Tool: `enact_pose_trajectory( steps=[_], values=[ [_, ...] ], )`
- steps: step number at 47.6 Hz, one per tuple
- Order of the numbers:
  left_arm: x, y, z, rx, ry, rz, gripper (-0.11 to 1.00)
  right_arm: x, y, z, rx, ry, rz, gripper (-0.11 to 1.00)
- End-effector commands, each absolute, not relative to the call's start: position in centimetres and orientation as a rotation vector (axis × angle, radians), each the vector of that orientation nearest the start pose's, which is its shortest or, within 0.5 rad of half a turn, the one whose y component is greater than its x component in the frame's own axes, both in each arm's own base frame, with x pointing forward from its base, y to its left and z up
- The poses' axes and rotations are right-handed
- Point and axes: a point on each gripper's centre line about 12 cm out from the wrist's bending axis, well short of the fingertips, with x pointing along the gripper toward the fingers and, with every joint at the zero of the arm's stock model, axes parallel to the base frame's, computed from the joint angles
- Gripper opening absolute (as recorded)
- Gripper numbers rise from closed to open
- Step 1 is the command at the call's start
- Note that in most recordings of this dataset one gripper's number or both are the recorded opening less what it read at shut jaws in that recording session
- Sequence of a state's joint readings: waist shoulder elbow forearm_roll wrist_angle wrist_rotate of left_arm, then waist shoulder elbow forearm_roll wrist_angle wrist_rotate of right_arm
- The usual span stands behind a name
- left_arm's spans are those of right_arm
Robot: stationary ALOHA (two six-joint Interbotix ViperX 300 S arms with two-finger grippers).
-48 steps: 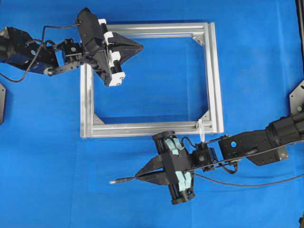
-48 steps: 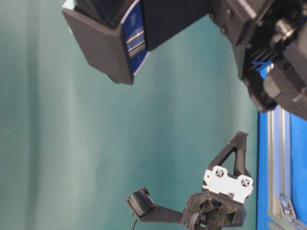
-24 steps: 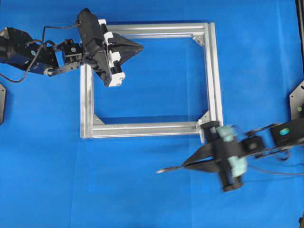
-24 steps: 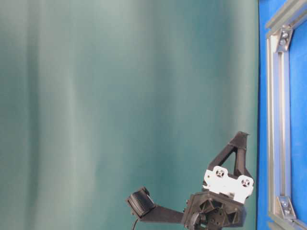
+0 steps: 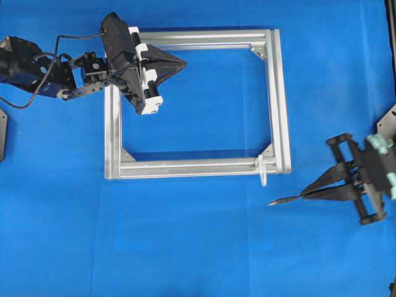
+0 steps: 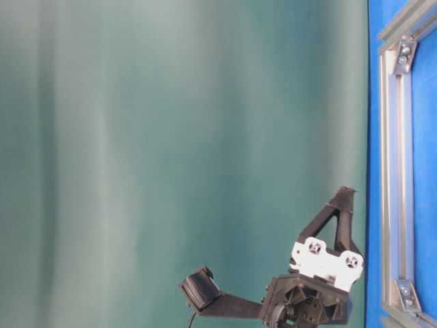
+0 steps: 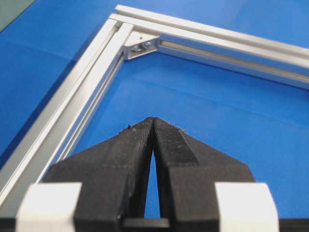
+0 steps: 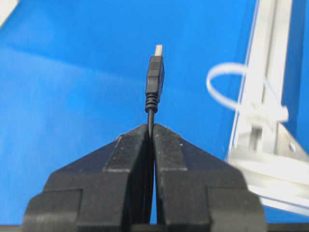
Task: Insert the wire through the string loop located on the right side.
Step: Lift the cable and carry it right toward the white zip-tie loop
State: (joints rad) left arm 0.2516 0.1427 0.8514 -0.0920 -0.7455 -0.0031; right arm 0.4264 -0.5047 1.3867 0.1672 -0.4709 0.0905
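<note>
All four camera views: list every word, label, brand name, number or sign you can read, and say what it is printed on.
None: no view shows readable text.
The silver frame, the wire, the string loop and both arms' claws bear no lettering that can be seen.

Brightness: even and bright, blue tabletop (image 5: 198, 247) saturated.
Shadows: soft and faint beneath the aluminium frame (image 5: 192, 168).
Glare: frame bars wash out near white in the right wrist view.
Focus: frame soft in the right wrist view; right pincer (image 5: 303, 195) slightly smeared overhead.
</note>
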Motion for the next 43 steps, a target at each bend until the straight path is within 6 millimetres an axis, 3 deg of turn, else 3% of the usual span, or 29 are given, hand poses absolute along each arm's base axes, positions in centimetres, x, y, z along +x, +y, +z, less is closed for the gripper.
enact_pose_trajectory(
  steps=[1, 9, 22, 43],
  values=[
    [37.0, 10.0, 14.9, -0.085, 0.196, 0.312, 0.00, 18.4, 7.5, 14.4, 0.133, 0.414, 0.305, -0.04],
    [37.1, 9.7, 15.0, -0.084, 0.194, 0.304, 0.00, 17.6, 7.0, 14.2, 0.112, 0.403, 0.307, -0.04],
    [37.2, 9.7, 15.0, -0.084, 0.193, 0.303, 0.00, 17.9, 6.6, 13.6, 0.100, 0.425, 0.278, -0.04],
    [37.1, 9.6, 15.0, -0.084, 0.195, 0.301, 0.00, 19.0, 4.1, 13.1, 0.124, 0.429, 0.137, -0.04]
  ],
)
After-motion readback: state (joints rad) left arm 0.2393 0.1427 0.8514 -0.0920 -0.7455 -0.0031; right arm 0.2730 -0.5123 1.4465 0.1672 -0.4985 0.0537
